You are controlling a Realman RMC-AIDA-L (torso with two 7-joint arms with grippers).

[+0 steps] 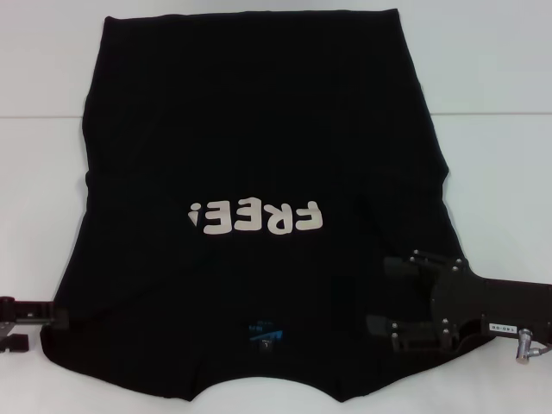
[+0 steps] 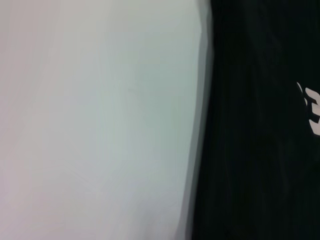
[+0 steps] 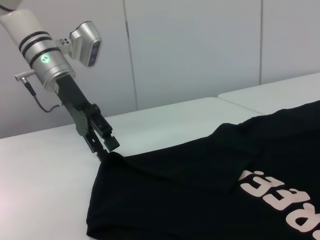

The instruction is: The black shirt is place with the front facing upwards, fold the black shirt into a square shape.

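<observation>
The black shirt [image 1: 259, 155] lies spread on the white table with its front up. Its white "FREE!" lettering [image 1: 257, 217] reads upside down from my side, and the blue neck label [image 1: 263, 332] is near me. My right gripper [image 1: 379, 296] rests open over the shirt's near right part, its fingers pointing toward the collar. At the near left corner, my left gripper [image 1: 47, 316] is open just above the shirt's edge. The right wrist view shows the left gripper [image 3: 107, 149] over that corner of the shirt [image 3: 200, 185]. The left wrist view shows the shirt's edge [image 2: 260, 150], part of its lettering and bare table.
The white table [image 1: 500, 172] extends on both sides of the shirt, with a seam line [image 1: 492, 113] across the far part. A pale wall [image 3: 200, 50] stands behind the table in the right wrist view.
</observation>
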